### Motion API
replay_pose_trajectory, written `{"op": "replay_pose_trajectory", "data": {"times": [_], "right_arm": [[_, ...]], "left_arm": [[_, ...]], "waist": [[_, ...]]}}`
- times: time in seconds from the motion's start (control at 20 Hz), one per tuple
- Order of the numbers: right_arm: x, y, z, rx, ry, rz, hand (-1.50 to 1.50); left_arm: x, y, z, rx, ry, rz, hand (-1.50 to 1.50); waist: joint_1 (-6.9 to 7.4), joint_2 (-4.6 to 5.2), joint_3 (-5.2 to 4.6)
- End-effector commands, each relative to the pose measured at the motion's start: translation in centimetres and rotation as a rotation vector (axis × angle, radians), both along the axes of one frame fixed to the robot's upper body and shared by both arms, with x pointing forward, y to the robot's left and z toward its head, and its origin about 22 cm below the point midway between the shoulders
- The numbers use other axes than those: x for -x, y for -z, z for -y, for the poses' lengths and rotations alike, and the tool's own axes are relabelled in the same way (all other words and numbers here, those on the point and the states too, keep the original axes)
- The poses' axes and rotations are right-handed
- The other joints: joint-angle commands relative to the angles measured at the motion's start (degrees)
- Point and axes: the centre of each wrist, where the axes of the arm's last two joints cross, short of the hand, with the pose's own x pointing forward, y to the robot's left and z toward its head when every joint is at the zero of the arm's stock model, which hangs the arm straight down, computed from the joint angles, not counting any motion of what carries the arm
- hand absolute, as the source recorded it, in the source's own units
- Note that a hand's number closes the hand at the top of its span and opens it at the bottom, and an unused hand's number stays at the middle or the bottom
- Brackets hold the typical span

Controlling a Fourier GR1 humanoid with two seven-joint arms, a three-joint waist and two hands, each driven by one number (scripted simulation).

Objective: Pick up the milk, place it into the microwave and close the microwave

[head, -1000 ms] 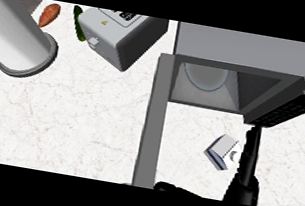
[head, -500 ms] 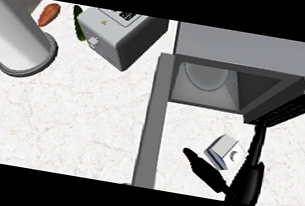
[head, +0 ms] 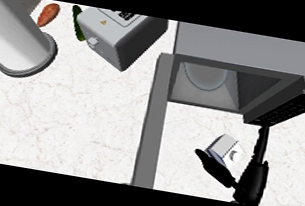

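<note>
**user1:** Closest to the camera is the right hand (head: 250, 180), coming in at the bottom edge. Its fingers are spread apart. The long fingers (head: 259, 143) point straight up along the carton's right side and the thumb (head: 212, 167) sticks out just below-left of it. I can't tell if anything is actually touching.

**user2:** What does the milk (head: 224, 150) look like?

**user1:** It's a small white carton with a blue-grey side and a dark mark on the white face, and it's tilted. It sits on the marble counter (head: 72, 112), right of the open microwave door (head: 153, 125) and in front of the microwave (head: 254, 51) opening.

**user2:** Has anything changed?

**user1:** The carton hasn't budged. A second ago the thumb was down by the bottom edge, and it has now crept up next to the milk.

**user2:** And further back?

**user1:** At the far left there's a toaster (head: 118, 36), a cucumber (head: 76, 29), a sweet potato and a big white cylinder (head: 13, 36).
</note>
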Motion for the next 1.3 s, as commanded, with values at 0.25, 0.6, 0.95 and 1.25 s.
{"op": "replay_pose_trajectory", "data": {"times": [0.25, 0.6, 0.95, 1.25], "right_arm": [[-0.7, 4.0, 1.5, -0.035, -0.059, -0.061, -1.5], [-0.5, 7.4, -0.7, 0.002, -0.05, -0.096, 1.5], [-0.8, 9.8, 3.4, 0.154, 0.023, -0.137, 1.5], [-0.2, 10.8, 5.2, 0.226, -0.002, -0.208, 1.5]], "left_arm": [[1.1, -0.2, -0.6, 0.012, 0.0, 0.015, -1.5], [1.5, -0.3, 0.3, 0.025, 0.018, 0.001, -1.5], [2.1, 1.5, -0.7, 0.041, -0.008, 0.003, -1.5], [0.9, 1.1, -0.6, 0.036, -0.007, 0.007, -1.5]], "waist": [[0.04, 0.03, -0.01], [0.3, 0.06, 0.0], [0.56, 0.08, -0.01], [0.06, 0.1, -0.02]]}}
